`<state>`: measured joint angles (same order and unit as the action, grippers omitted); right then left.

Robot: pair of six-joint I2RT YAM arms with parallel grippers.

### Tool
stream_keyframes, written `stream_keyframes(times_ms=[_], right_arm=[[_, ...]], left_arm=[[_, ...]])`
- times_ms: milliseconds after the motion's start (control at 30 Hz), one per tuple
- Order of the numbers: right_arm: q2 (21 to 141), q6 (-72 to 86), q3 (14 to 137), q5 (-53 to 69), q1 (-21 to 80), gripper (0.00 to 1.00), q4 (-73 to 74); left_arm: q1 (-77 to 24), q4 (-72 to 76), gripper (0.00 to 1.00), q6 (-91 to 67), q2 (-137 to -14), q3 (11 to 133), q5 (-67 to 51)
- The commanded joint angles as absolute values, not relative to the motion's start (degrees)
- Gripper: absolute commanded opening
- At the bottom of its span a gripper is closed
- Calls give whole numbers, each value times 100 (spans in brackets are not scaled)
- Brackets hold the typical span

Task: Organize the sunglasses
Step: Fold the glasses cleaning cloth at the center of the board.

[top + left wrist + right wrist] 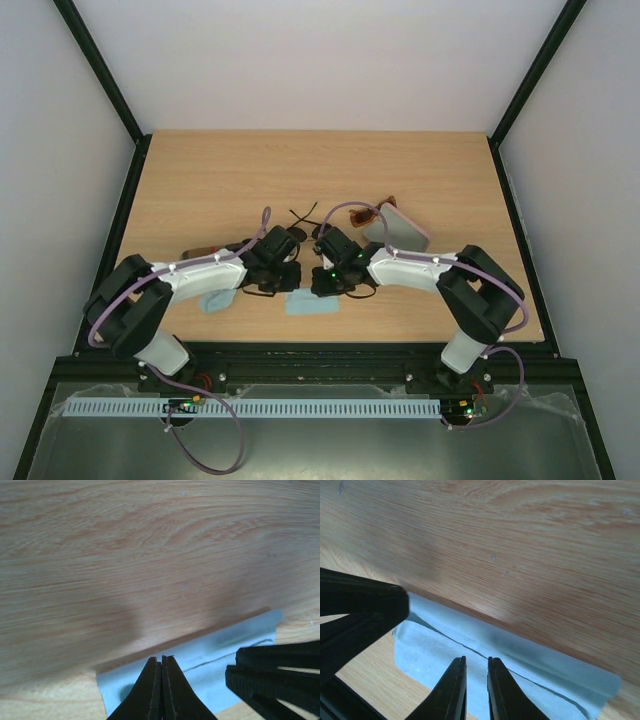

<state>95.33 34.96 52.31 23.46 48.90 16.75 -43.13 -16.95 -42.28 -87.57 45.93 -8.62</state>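
Your work surface is a rectangular light-wood table top (300,170) with a pronounced grain running across its width. The wrist views show this same grain close up.

A plain white back wall (320,60) closes the far side. A plain white left wall (50,180) and a plain white right wall (590,200) flank the table.

A slanted black left frame post (100,70) and a slanted black right frame post (535,70) mark the corners where the walls meet.

A black front rail (320,355) runs along the near edge of the table. Below it, a white slotted strip (300,408) crosses a dull grey metal floor panel (330,450).

Lighting is even and diffuse, and shadows on the wood are soft-edged.
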Motion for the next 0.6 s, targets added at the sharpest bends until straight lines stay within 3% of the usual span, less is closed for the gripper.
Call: stream_keyframes(times_ms=[0,567], right_arm=[[9701,3862,5344,2657,4934,12,1396],[9971,4060,5301,2633,5053,11,1361]], left_arm=[[-4245,-1438,2,-4246,-9035,4701,-1118],[-4236,-1289,2,-4322,-9443,4624,-1267]])
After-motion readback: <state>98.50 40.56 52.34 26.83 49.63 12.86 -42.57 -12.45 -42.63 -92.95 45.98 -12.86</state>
